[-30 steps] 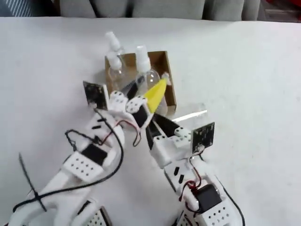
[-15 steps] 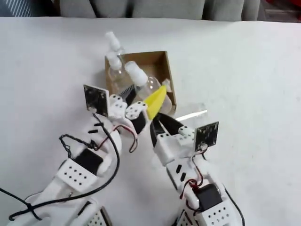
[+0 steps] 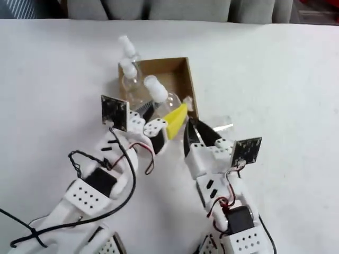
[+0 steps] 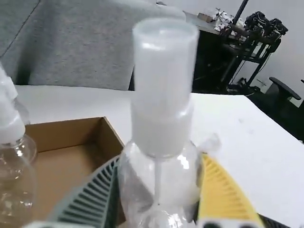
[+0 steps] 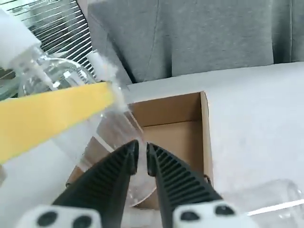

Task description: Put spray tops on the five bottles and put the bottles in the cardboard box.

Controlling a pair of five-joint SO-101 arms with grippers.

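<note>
A clear bottle (image 3: 167, 100) with a white spray top (image 3: 152, 86) is tilted over the near edge of the cardboard box (image 3: 180, 69). My left gripper (image 3: 165, 107) is shut on its body between a grey finger and a yellow finger (image 3: 175, 114). In the left wrist view the bottle (image 4: 159, 175) rises between those fingers (image 4: 223, 194). Two topped bottles (image 3: 127, 67) stand at the box's left side. My right gripper (image 3: 192, 126) sits just right of the held bottle, its black fingers (image 5: 161, 171) slightly open and empty. A clear bottle (image 3: 218, 127) lies on the table beside it.
The white table (image 3: 275, 74) spreads wide to the right and left of the box. The box floor (image 5: 175, 130) on its right side is bare. The lying bottle (image 5: 266, 194) is close to my right gripper. Grey seating stands behind the table.
My right gripper has drawn back to the right, away from the held bottle. My left gripper has tipped the bottle lower and leftward over the box.
</note>
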